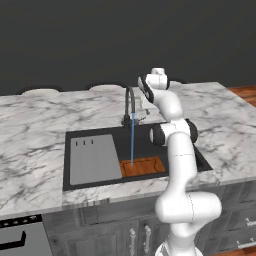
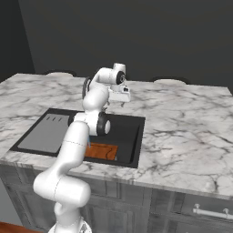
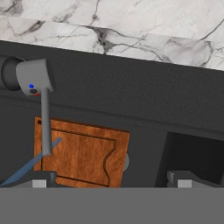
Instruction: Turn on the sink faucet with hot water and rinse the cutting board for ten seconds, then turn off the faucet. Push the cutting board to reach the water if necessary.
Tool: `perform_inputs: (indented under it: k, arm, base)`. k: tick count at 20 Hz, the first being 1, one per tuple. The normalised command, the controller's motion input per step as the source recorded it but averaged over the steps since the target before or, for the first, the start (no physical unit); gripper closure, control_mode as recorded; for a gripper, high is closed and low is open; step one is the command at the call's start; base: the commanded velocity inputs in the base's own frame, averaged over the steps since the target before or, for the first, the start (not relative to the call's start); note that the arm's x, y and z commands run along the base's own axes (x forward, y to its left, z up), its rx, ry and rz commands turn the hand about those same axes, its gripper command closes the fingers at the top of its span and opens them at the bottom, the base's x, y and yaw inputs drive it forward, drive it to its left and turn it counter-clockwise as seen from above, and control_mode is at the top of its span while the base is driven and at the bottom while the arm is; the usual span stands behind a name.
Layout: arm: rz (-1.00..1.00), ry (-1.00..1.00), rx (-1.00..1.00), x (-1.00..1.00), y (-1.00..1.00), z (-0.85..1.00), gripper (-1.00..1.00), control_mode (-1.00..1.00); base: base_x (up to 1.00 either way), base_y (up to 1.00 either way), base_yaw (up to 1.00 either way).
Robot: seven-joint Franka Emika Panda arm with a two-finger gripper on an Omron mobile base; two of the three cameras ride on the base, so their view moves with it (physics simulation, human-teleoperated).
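Note:
The dark gooseneck sink faucet (image 1: 130, 102) stands at the back rim of the black sink (image 1: 150, 134). A thin blue stream of water (image 1: 132, 142) falls from its spout onto the left part of the orange-brown cutting board (image 1: 143, 166), which lies flat at the basin's front right. My gripper (image 1: 145, 107) hovers just right of the faucet base, open and holding nothing. In the hand view the gripper (image 3: 111, 181) has the grey side lever (image 3: 34, 78) up to its left and the cutting board (image 3: 83, 153) and water (image 3: 30, 164) below.
A larger grey slab (image 1: 92, 159) with three slots fills the sink's left half. White veined marble countertop (image 1: 35, 145) surrounds the basin. My own arm crosses over the sink's right side. Cabinet fronts (image 2: 200, 209) run below the counter.

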Motion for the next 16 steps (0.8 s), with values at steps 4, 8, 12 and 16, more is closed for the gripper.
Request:
perform_inputs:
  k: [4,8,12,16]
  arm:
    - [0.00,0.00,0.00,0.00,0.00,0.00,-1.00,-1.00]
    - [0.00,0.00,0.00,0.00,0.00,0.00,-1.00,-1.00]
    - [0.00,0.00,0.00,0.00,0.00,0.00,-1.00,-1.00]
    - [0.00,0.00,0.00,0.00,0.00,0.00,-1.00,-1.00]
  base:
    - [0.00,0.00,0.00]
    - [0.00,0.00,0.00]
    - [0.00,0.00,0.00]
    - [0.00,0.00,0.00]
